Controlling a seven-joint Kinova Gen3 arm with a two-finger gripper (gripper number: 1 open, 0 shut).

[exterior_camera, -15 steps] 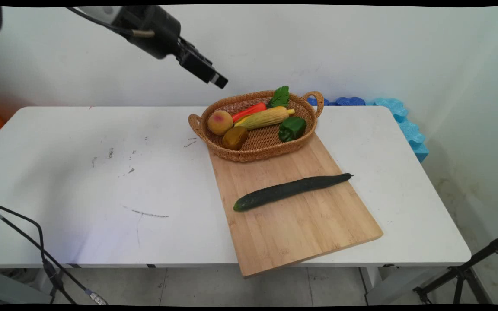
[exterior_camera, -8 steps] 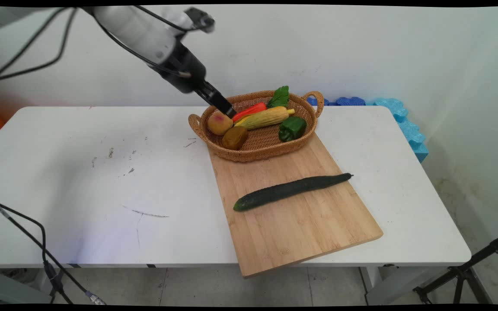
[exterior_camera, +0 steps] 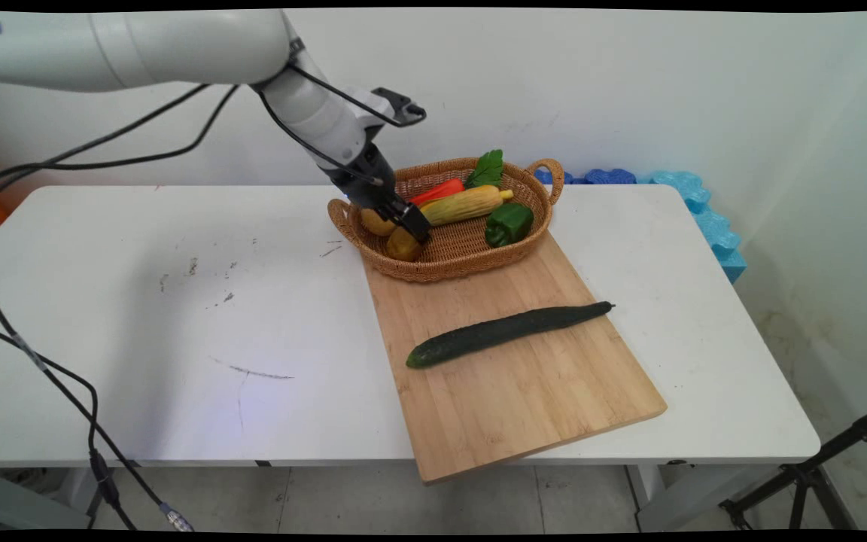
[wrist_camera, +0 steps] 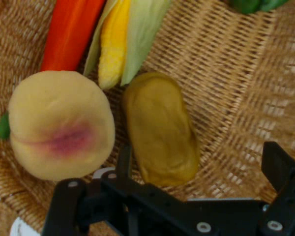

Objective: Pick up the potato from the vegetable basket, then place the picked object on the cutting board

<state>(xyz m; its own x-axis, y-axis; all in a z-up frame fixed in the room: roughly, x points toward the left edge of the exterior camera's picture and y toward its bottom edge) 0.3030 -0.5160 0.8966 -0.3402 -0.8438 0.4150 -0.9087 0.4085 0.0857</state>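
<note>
Gripper [wrist_camera: 199, 160], black two-fingered, hangs spread wide astride the olive-brown oblong potato [wrist_camera: 160, 128] at the woven wicker basket's [exterior_camera: 456, 263] near left, and the round yellow peach [wrist_camera: 61, 123] just beside it could, I reckon, get nudged by one finger.

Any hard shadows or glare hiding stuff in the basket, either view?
Main view: even light and only soft shadows, but the gripper itself covers part of the peach and the potato. Hand view: no glare, both lie plainly lit in the basket; the black linkage blocks the bottom edge.
</note>
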